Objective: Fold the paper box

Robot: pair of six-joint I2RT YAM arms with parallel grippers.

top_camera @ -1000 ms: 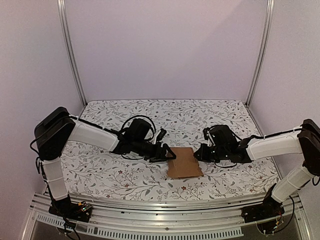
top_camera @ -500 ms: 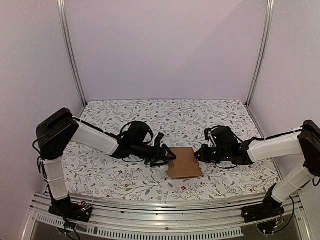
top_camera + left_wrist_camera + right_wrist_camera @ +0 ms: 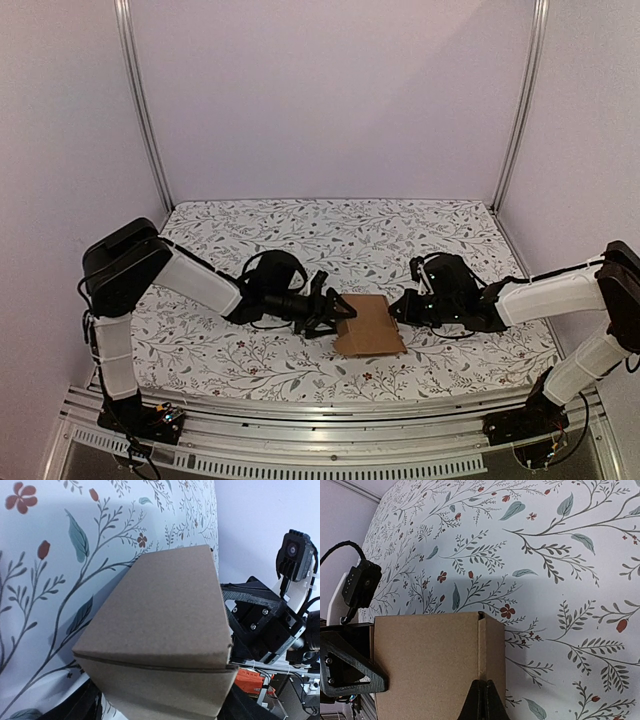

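The paper box (image 3: 370,325) is a plain brown cardboard box, folded shut, lying on the flowered cloth between my arms. My left gripper (image 3: 335,313) is at its left end. In the left wrist view the box (image 3: 165,615) fills the middle of the frame, with one dark finger on each side of its near end and a thin gap on the left side. My right gripper (image 3: 398,308) is at the box's right end. In the right wrist view its fingers (image 3: 485,692) are shut together, tips resting on the box (image 3: 425,665) by the flap seam.
The flowered cloth (image 3: 300,235) covers the table up to the back wall. Metal frame posts (image 3: 140,100) stand at the back corners. The right gripper's body (image 3: 260,625) shows behind the box in the left wrist view.
My left gripper has turned a little, staying at the box's left end. The right gripper and the box have hardly moved.
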